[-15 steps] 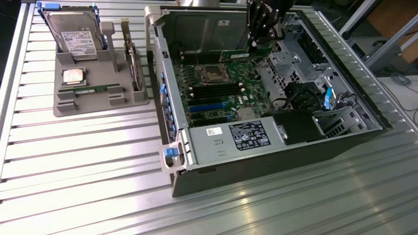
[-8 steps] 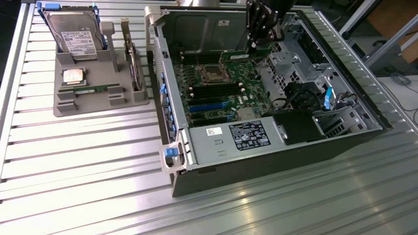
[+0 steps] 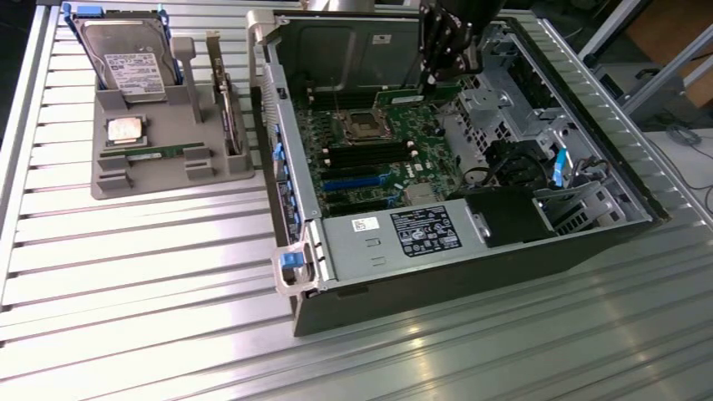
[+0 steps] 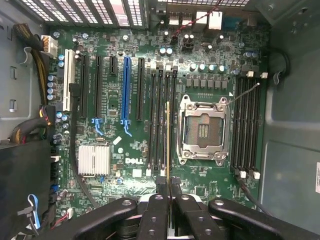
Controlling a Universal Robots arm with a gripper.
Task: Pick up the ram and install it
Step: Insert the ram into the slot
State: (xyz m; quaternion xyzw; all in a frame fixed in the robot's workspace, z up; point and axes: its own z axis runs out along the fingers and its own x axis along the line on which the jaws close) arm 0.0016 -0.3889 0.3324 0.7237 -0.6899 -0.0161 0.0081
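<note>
Just above the motherboard (image 4: pixel 125 150) of an open computer case (image 3: pixel 446 276), the robot's gripper (image 4: pixel 167 184) pinches the ram (image 4: pixel 167 145) between narrowly set jaws. Seen edge-on, the thin stick reaches straight out from the fingertips. It lines up along the bank of black memory slots (image 4: pixel 160 120) directly beneath the jaws; whether it touches a slot cannot be told. The empty silver-framed processor socket (image 4: pixel 202 127) sits just to one side of the jaws, and a second bank of slots (image 4: pixel 247 125) lies beyond it. On the jaws' other side are the long expansion slots, one of them blue (image 4: pixel 125 90).

Outside the case and well apart from the jaws, a grey parts holder (image 3: pixel 123 180) stands on the ribbed metal table (image 3: pixel 167 284). It carries a hard drive (image 3: pixel 125 58), a square processor chip (image 3: pixel 125 131) and another narrow green stick (image 3: pixel 156 153) lying flat in its groove.
</note>
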